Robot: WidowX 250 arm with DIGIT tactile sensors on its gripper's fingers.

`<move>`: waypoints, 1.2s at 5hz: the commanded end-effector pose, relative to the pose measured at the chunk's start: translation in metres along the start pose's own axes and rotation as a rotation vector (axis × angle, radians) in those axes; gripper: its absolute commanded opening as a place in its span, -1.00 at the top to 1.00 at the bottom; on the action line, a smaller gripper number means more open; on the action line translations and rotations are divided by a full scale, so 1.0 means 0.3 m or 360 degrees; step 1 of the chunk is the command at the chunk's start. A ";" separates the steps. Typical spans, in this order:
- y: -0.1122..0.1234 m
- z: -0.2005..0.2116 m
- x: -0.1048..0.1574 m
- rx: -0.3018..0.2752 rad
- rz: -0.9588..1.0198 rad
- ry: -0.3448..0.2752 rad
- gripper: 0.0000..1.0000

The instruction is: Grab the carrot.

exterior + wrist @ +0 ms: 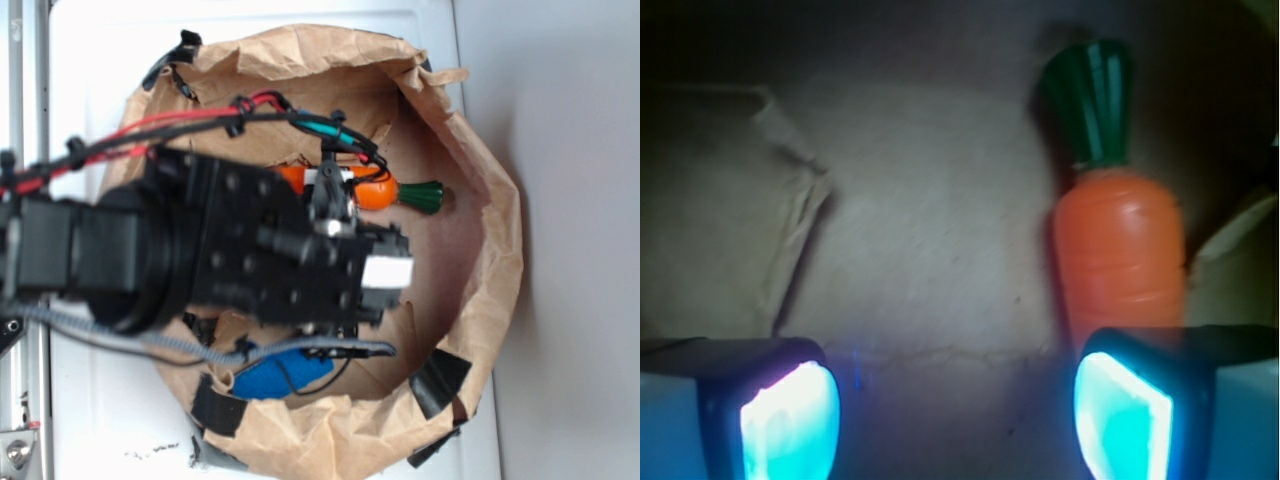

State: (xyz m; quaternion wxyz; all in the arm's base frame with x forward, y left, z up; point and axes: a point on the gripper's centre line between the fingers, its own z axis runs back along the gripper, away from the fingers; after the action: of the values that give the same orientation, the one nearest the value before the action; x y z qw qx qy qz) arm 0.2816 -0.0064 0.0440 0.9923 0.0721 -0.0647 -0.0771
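Observation:
The carrot, glossy orange with a dark green stem, lies on the brown paper floor inside a paper-lined basin; its stem points right in the exterior view and up in the wrist view. My gripper hangs over the basin and is open, with only bare paper between its glowing pads. The right pad sits in front of the carrot's lower body, so the carrot lies beyond that finger, not between the two. The arm hides the carrot's pointed end in the exterior view.
Crumpled brown paper walls ring the basin, held with black tape. A blue sponge lies at the near side under the arm. A folded paper flap rises at the left in the wrist view.

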 end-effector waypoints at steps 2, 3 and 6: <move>0.153 0.129 -0.043 -0.0180 0.0070 0.0025 -1.00; 0.167 0.099 -0.063 -0.0151 0.0036 0.0002 -1.00; 0.151 -0.069 0.086 -0.0030 0.0134 0.0033 -0.89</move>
State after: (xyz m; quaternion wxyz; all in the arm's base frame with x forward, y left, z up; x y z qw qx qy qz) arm 0.3067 0.0359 0.0241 0.9971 0.0575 -0.0358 -0.0337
